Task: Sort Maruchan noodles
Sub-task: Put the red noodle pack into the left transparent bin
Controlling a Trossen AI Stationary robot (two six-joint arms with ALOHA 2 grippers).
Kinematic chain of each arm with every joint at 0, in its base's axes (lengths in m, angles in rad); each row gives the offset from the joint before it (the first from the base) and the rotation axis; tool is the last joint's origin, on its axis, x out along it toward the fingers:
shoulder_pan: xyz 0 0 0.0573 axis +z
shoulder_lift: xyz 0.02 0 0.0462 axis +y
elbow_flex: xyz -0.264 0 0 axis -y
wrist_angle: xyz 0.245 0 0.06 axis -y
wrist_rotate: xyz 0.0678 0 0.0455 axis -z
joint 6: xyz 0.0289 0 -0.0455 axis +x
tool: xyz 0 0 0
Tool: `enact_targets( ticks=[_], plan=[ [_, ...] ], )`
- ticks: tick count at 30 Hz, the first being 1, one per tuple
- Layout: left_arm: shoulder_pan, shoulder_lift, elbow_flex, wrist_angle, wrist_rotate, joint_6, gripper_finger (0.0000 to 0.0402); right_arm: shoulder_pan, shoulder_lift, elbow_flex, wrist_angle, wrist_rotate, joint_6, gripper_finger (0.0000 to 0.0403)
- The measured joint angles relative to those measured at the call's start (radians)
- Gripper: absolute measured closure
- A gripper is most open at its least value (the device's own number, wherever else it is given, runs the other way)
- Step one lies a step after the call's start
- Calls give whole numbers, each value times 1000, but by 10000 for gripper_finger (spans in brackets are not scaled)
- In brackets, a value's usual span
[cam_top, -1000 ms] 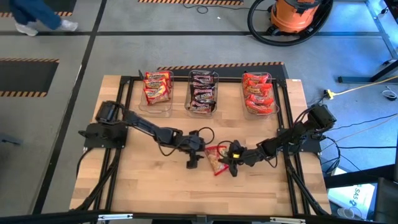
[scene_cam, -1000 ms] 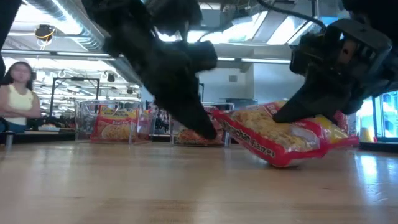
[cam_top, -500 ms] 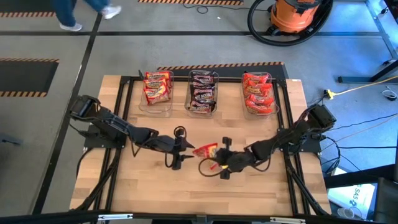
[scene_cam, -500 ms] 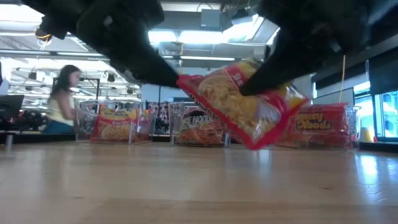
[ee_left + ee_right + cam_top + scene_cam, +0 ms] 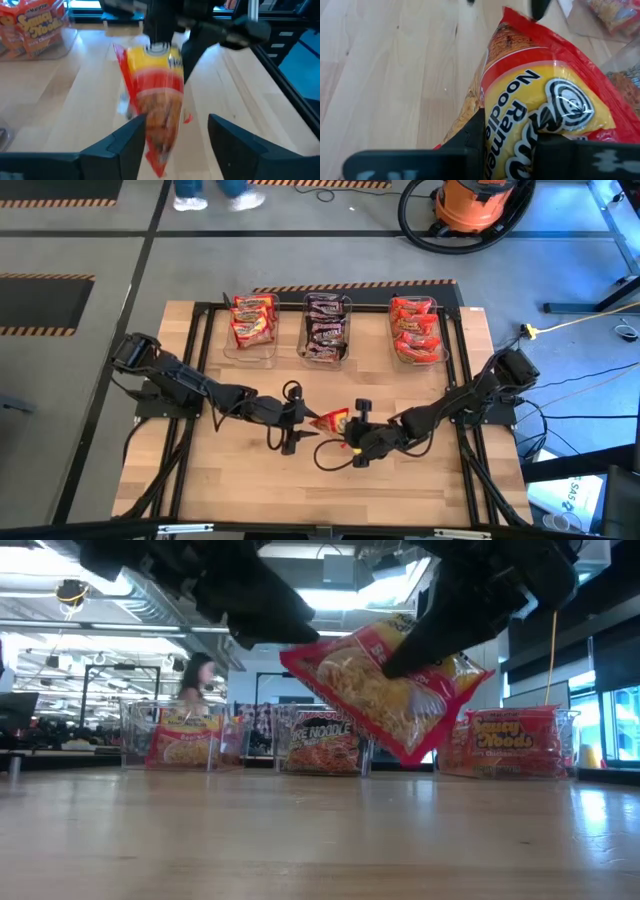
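One red-and-yellow Maruchan packet (image 5: 333, 420) hangs in the air over the table's middle, clear of the wood in the low view (image 5: 385, 690). My right gripper (image 5: 353, 438) is shut on it from the right. My left gripper (image 5: 292, 422) is open just left of the packet. In the left wrist view its two fingers (image 5: 132, 137) stand on either side of the packet's near red end (image 5: 157, 150); whether they touch it I cannot tell. The other packets lie sorted in three clear tubs along the far edge. My right gripper pinches the packet between its two fingers at the yellow end (image 5: 520, 125), seen close in the right wrist view. The fingers (image 5: 425, 635) come slanting down from the table's right. The packet is lifted clear and tilted, its red end pointing toward my left gripper.
Three clear tubs stand along the far edge: red-orange and yellow packets on the left (image 5: 252, 320), dark packets in the middle (image 5: 326, 328), red packets on the right (image 5: 415, 330). Bare wood (image 5: 300, 480) lies near me. A person walks in the room behind.
My right gripper has lifted the packet off the table, where its lower edge rested a second ago, and carried it a little toward the left. My left gripper has risen higher above the table and stayed open.
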Motion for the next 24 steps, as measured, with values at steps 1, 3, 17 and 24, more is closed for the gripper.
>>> enact_targets(
  ticks=[1, 3, 17, 24],
  plan=[
    [2, 0, 11, -11, 1, 1, 189, 0, 5, 0, -2, -3, 0, 345],
    [6, 0, 32, -29, 2, 2, 170, 0, 18, 0, 3, -6, 1, 345],
    [50, 8, 12, -71, -10, -39, 118, 1, 55, 16, 88, -5, -85, 343],
    [59, 58, 12, -29, 63, -70, 119, 1, 59, 57, 59, -16, -156, 343]
  ],
)
